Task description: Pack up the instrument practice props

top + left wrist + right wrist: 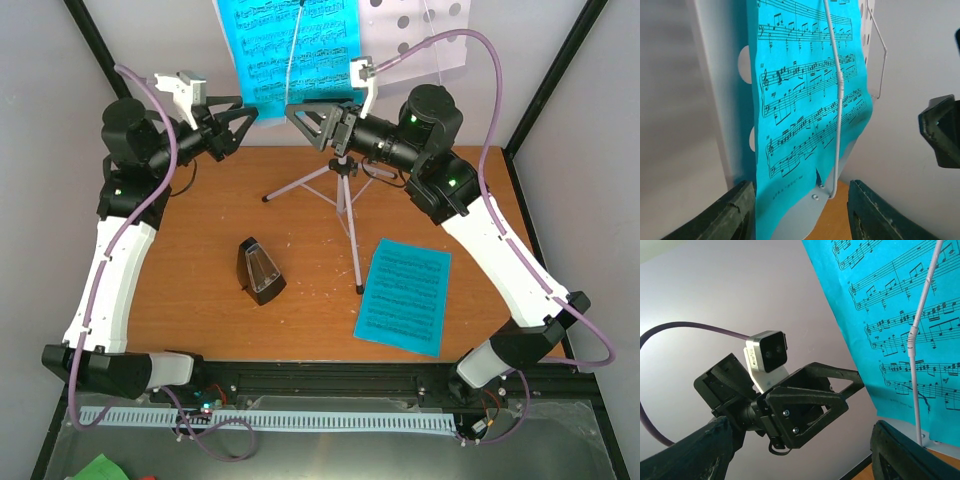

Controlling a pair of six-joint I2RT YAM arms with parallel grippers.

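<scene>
The grey tripod music stand stands at the back of the table, and a cyan sheet-music page rests on its perforated tray. A wire page holder crosses that page. My left gripper is open at the page's lower edge, with the paper close to its left finger. My right gripper is open and empty, facing the left gripper from the page's other side. A second cyan page lies flat at the right. The black pyramid metronome stands left of centre.
White walls and black frame posts close in the back and sides. The stand's legs spread over the middle of the table. Purple cables loop off both arms. A green scrap lies below the front rail.
</scene>
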